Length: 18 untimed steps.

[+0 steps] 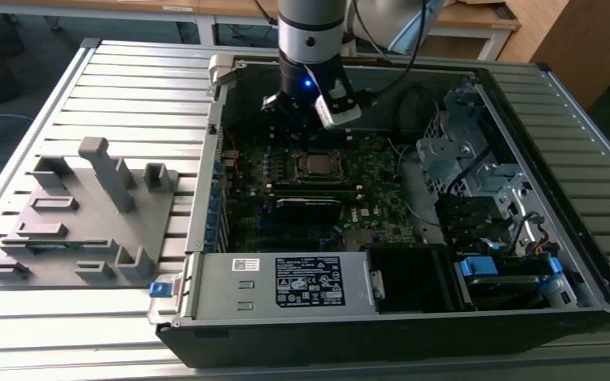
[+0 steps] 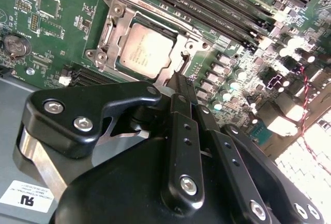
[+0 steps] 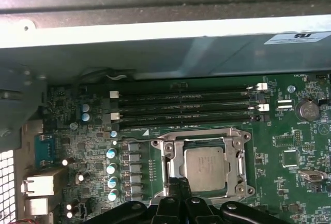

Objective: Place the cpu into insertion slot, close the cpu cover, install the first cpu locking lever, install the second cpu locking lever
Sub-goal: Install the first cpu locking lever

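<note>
The small square silvery-grey cpu (image 2: 147, 50) already lies in the silver-rimmed square insertion slot (image 1: 298, 163) near the middle of the green motherboard (image 3: 289, 131), just beside the long black memory slots (image 3: 186, 107). The thin silvery windowed cpu cover (image 3: 241, 166) looks to be down over it. I judge a locking lever to be the step in hand, though I cannot make the levers out. To do it well, push low and sideways at the socket edge and keep pressure off the chip. The black gripper (image 2: 179, 79) has its fingers drawn together, holds nothing visible, and its tip sits just beside the cover's edge.
</note>
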### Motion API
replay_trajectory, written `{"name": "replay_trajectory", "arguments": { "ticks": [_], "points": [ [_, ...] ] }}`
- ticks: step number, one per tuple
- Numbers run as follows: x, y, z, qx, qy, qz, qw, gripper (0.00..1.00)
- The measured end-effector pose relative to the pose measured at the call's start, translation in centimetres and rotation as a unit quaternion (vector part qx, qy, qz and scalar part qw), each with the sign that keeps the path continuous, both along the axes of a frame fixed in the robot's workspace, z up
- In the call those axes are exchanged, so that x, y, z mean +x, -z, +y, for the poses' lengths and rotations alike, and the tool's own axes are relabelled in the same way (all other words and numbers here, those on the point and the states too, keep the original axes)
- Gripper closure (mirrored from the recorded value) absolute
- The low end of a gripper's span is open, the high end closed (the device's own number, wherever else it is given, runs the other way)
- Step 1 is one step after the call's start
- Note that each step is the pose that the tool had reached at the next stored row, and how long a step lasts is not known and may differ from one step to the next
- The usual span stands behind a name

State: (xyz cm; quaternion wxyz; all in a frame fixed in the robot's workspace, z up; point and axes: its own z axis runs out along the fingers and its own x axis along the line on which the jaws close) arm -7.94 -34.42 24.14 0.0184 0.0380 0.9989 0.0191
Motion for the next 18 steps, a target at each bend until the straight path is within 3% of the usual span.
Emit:
{"name": "replay_trajectory", "arguments": {
  "ticks": [10,18],
  "points": [
    [-0.04,-0.05,-0.01,-0.0001,0.0,-0.0001,1.0,0.89],
    [-0.04,-0.79,0.0,0.0,0.0,-0.0001,1.0,0.89]
  ]
}}
